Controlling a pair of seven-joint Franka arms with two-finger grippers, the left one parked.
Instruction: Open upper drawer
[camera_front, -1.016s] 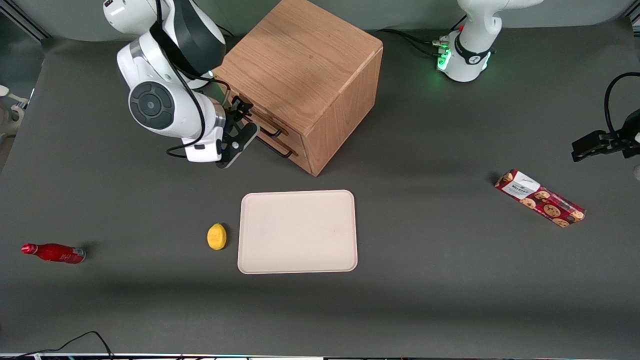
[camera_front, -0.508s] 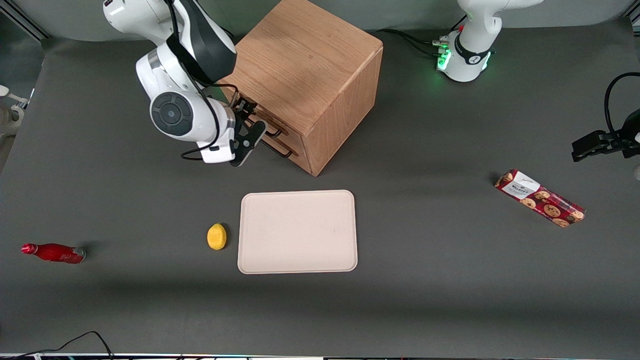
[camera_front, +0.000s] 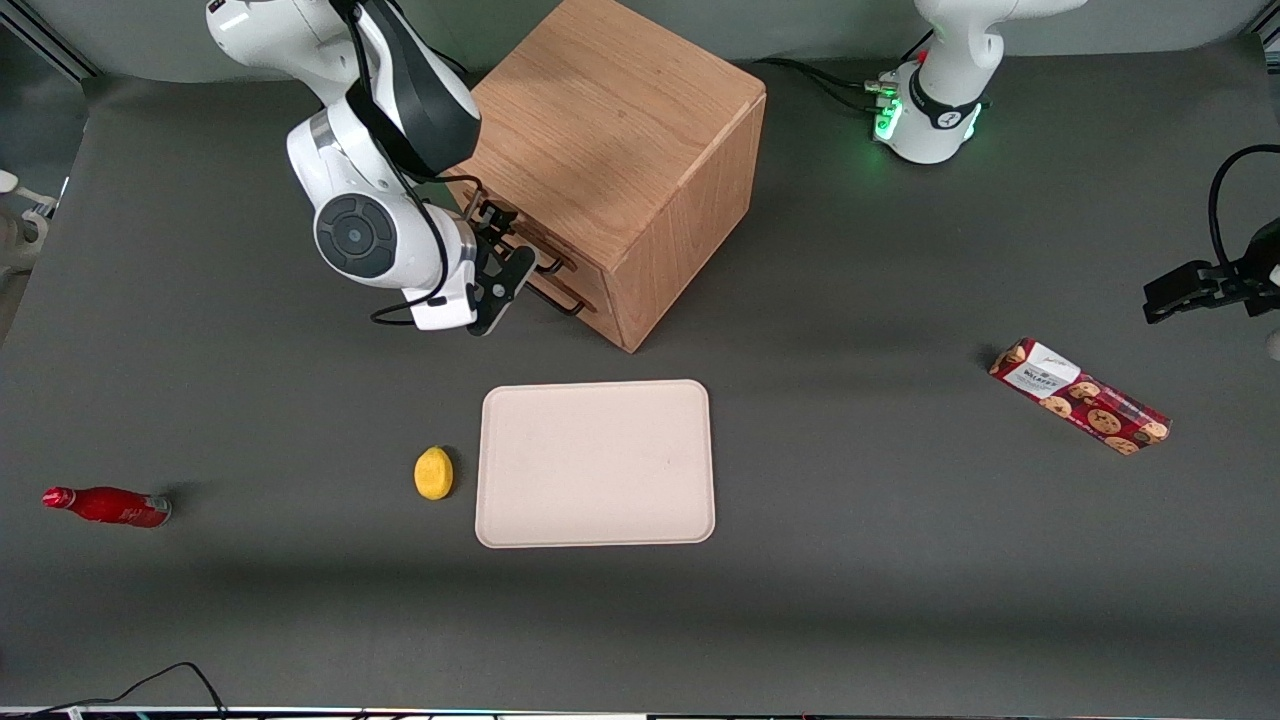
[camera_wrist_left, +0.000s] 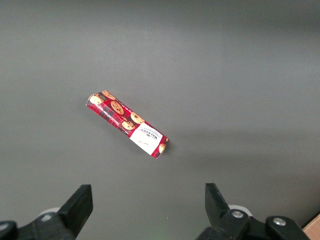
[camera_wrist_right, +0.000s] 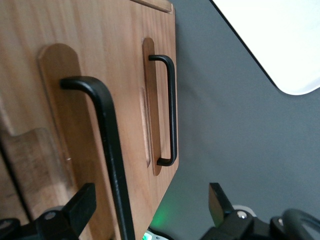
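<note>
Closing in over the last second, the gripper (camera_front: 500, 268) has travelled from a spot off the cabinet's front toward the drawer fronts and now sits right at the handles. Its fingers (camera_wrist_right: 82, 207) are spread apart and hold nothing; in the right wrist view the nearer black handle (camera_wrist_right: 107, 145) runs down between them, so the jaws straddle the bar without yet pinching it. I cannot tell whether a pad already touches the wire.

That bar belongs to the upper drawer (camera_wrist_right: 60, 110), which is shut, flush in the oak cabinet (camera_front: 610, 130). The lower drawer's handle (camera_wrist_right: 169, 107) shows just beside it, clear of the fingers. The cabinet stands near the table's edge farthest from the front camera, toward the working arm's end.

Judging by its look, the drawer is a rigid wooden box, moderately light, likely to slide with some friction. The thin wire handle is stiff but smooth and round, so a grip at its middle, squarely across the bar, should keep the pull straight and stop the drawer from binding.

Nearer the front camera lie a beige tray (camera_front: 596, 463) and a lemon (camera_front: 433, 472); a red bottle (camera_front: 108, 505) lies toward the working arm's end, a cookie packet (camera_front: 1078, 396) toward the parked arm's.
</note>
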